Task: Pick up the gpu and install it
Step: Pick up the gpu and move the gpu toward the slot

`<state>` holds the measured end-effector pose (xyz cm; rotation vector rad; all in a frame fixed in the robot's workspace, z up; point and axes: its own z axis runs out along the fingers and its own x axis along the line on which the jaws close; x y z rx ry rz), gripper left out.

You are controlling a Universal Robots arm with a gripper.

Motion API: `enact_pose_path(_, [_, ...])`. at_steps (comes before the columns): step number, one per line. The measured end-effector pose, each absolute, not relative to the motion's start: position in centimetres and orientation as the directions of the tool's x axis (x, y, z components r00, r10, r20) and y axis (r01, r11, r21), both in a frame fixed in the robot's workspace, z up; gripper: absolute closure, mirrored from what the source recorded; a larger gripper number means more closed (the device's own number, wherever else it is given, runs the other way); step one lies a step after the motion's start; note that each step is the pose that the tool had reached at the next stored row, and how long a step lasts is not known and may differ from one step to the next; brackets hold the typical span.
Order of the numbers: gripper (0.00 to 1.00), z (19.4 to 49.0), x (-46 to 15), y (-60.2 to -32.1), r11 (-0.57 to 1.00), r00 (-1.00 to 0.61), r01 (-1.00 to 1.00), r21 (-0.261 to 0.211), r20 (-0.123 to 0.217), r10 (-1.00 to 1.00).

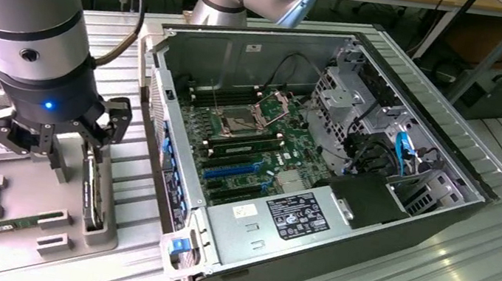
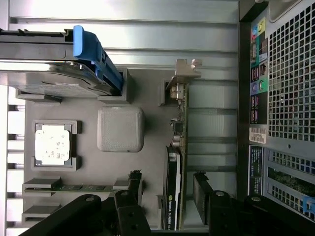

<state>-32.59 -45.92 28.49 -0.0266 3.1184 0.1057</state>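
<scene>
Black gpu [image 1: 97, 188] stands on edge in a slot of the grey tray [image 1: 25, 189] beside the case [image 1: 236, 241], likely so it can be straddled, and the gripper [image 1: 77, 163] hangs right above, jaws spread wide either side, gripping nothing.

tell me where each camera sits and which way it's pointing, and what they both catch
Exterior view: sits high, looking obliquely down into the open black computer case; the silver arm and its open gripper show on the exterior view's left.
Wrist view: rides on the wrist, looking down past the gripper's black fingers at the grey parts tray.
Shared: the thin flat dark gpu with a silvery end bracket, standing on edge in the tray, and the case.
</scene>
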Motion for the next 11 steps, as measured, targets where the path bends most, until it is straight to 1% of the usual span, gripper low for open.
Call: enact_pose_path(11, [0.46,27.3,-32.4,-45.9,0.998,-1.000,-0.018,0.068,-0.022,-0.016])
